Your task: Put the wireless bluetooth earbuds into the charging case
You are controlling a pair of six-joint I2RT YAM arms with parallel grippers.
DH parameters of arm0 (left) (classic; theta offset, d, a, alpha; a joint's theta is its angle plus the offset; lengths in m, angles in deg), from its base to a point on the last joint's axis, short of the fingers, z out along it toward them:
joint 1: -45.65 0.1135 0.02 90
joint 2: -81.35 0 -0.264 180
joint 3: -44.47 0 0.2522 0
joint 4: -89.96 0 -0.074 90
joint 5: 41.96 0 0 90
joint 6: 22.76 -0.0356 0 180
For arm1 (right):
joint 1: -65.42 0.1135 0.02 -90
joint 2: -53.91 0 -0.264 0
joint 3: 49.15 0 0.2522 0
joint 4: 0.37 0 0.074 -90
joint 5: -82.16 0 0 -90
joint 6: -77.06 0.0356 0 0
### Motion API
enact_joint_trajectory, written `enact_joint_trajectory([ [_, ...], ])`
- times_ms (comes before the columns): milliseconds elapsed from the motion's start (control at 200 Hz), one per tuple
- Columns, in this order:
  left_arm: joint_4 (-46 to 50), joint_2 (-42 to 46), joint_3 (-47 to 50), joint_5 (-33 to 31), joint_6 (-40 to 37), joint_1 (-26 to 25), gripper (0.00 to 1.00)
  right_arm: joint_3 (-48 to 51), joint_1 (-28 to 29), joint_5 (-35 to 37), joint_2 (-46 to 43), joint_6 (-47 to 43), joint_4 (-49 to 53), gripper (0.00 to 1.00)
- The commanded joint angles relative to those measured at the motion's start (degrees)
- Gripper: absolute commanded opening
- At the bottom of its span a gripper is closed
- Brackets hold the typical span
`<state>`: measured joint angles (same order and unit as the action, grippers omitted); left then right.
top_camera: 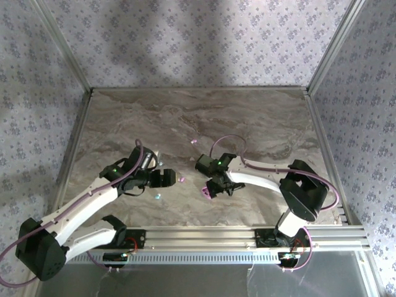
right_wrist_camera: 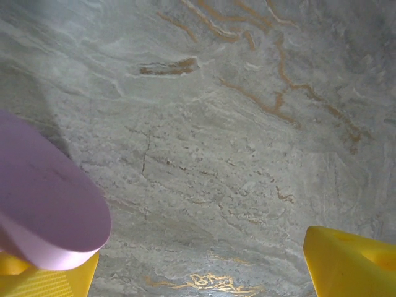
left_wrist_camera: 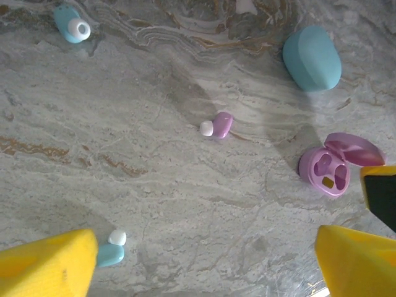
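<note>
Marble-look tabletop (top_camera: 185, 111) boxed in by flowery wallpaper (top_camera: 198, 43), so that's the setting.

The pink earbud (left_wrist_camera: 216, 125) lies loose on its side out in the open, roughly in line with the gap of the left gripper (left_wrist_camera: 207, 250). That gripper's jaws are spread wide with nothing between them. The near blue earbud (left_wrist_camera: 111, 250) sits just beside one yellow finger (left_wrist_camera: 52, 263) of it, and the far blue earbud (left_wrist_camera: 71, 25) is well apart, up in the corner of the left wrist view.

The open pink case (left_wrist_camera: 323, 173) is off to one side of the pink bud with its lid up. Both sockets look empty as far as I can tell. The blue case (left_wrist_camera: 312, 59) is closed. The right gripper (right_wrist_camera: 201, 257) is released too, jaws wide, and the pink lid (right_wrist_camera: 46, 198) sits against one finger without being clamped.

What worries me from here:
- These buds are tiny and glossy, so an off-centre pinch could squirt the pink one across the marble.
- If the left arm swings toward it, that finger could easily flick the near blue bud away.
- The right finger sitting at the lid could tip the case or snap it shut.
- The blue buds have nowhere to go while their case stays closed.
</note>
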<state>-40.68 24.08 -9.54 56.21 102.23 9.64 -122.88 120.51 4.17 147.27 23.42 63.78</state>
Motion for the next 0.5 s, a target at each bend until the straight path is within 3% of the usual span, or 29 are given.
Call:
enact_joint_trajectory([
  [0,2.87,-1.39,-3.93,-0.62,-1.4,-0.6,0.84,-1.87,0.35,-3.13,-4.07,-2.98,-1.9,0.89],
  [230,9.2,-8.93,-10.81,-6.45,-3.8,-4.5,0.64,0.4,-2.8,-9.16,-13.73,-2.4,-6.19,0.89],
  [495,15.0,-21.11,-20.74,-14.02,-7.85,-8.5,0.46,9.07,-18.84,-24.32,-25.34,-4.01,-14.11,0.89],
])
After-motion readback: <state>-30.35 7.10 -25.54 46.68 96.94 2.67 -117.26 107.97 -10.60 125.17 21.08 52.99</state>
